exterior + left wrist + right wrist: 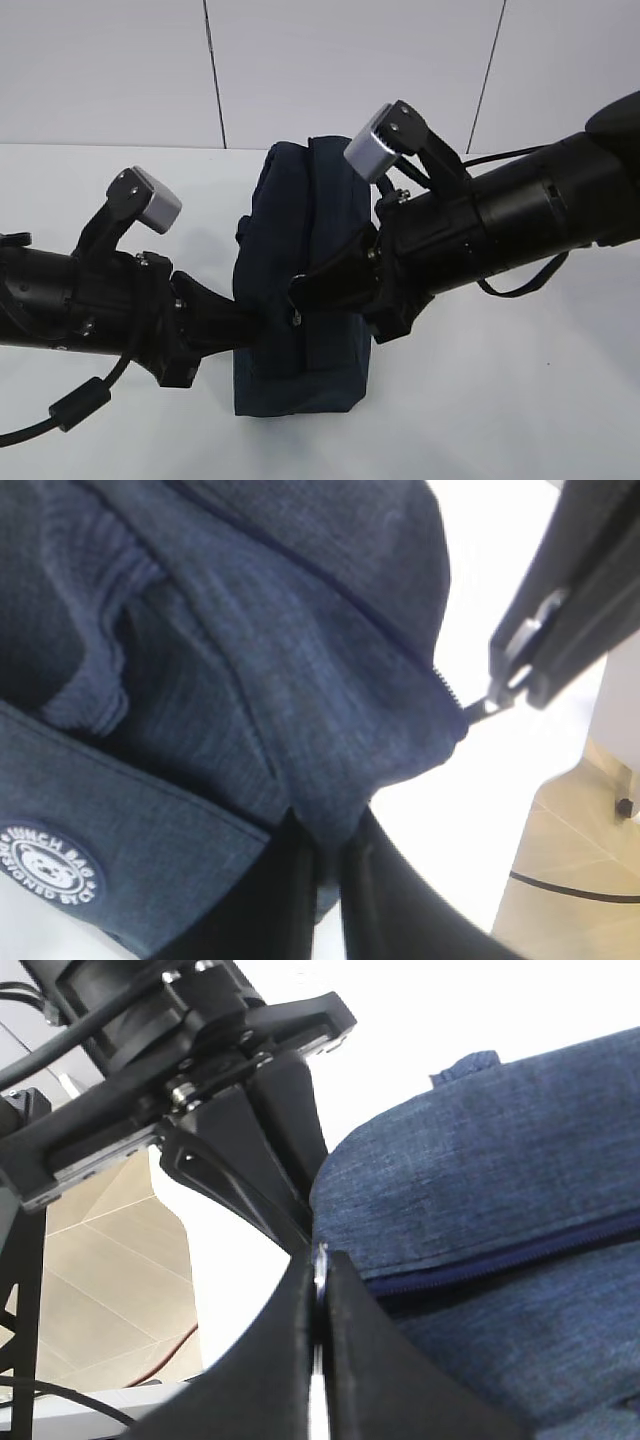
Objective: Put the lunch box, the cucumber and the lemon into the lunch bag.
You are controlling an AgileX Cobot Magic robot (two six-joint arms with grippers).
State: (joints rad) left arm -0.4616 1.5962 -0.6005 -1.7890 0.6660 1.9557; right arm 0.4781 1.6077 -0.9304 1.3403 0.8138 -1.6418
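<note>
The dark navy lunch bag point(300, 230) stands upright in the middle of the white table. My left gripper point(245, 318) is shut on a fold of its left side; the fabric point(345, 810) sits pinched between the black jaws of that gripper point(332, 875). My right gripper point(298, 300) reaches across the bag's front and is shut on the silver zipper pull point(485, 705), which shows as a thin metal edge point(320, 1256) between its jaws. The zipper point(500, 1260) runs toward the bag's far end from there. The lunch box, cucumber and lemon are out of view.
The white table point(520, 400) surrounds the bag. A pale panelled wall point(350, 70) stands behind it. A black cable point(80, 405) hangs from the left arm near the front edge. Tan floor point(100, 1300) shows beyond the table.
</note>
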